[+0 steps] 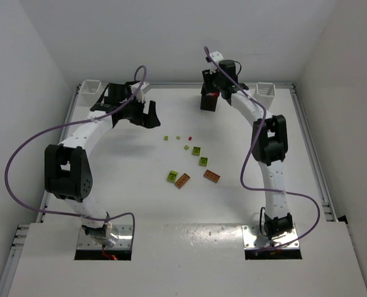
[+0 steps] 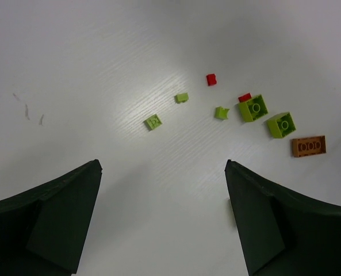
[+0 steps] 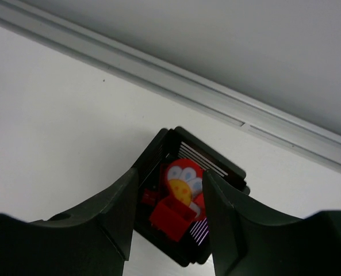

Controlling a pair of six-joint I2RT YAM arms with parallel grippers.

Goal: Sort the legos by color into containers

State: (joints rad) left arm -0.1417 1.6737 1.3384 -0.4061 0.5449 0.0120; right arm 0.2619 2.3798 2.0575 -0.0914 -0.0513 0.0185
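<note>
Several loose legos lie mid-table: yellow-green bricks (image 1: 172,177), (image 1: 197,150), two orange-brown ones (image 1: 182,180), (image 1: 211,176) and two tiny red ones (image 1: 190,133). The left wrist view shows them ahead: red (image 2: 211,79), yellow-green (image 2: 253,108), orange-brown (image 2: 308,146). My left gripper (image 2: 163,167) is open and empty above bare table, left of the pile (image 1: 143,117). My right gripper (image 3: 170,175) is open at the far edge over a black bin (image 3: 216,158). A red brick (image 3: 173,215) lies in the bin, below the fingers. A smaller red brick (image 3: 149,197) lies in that bin.
A white bin (image 1: 91,86) stands at the far left corner and another white bin (image 1: 265,91) at the far right. A black shape (image 1: 116,93) behind my left wrist may be the second black bin. A raised rail (image 3: 216,103) borders the table's far edge.
</note>
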